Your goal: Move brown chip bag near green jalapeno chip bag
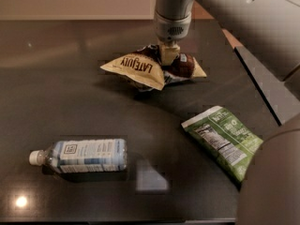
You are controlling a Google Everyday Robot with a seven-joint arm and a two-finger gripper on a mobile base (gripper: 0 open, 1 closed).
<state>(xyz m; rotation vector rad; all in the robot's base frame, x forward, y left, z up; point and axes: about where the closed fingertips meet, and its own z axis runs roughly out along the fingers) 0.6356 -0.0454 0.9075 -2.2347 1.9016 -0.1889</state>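
Note:
The brown chip bag [140, 69], dark brown in the middle with cream "LATE JULY" ends, is crumpled and tilted at the back centre of the dark table. My gripper [169, 55] comes straight down from above and is shut on the bag's middle. The green jalapeno chip bag [223, 139] lies flat at the front right, label side up, well apart from the brown bag. Its lower right end is hidden behind my arm.
A clear water bottle [79, 155] with a white cap lies on its side at the front left. My large grey arm [276, 172] fills the right side and top. The dark table [70, 102] ends at the front and at the right.

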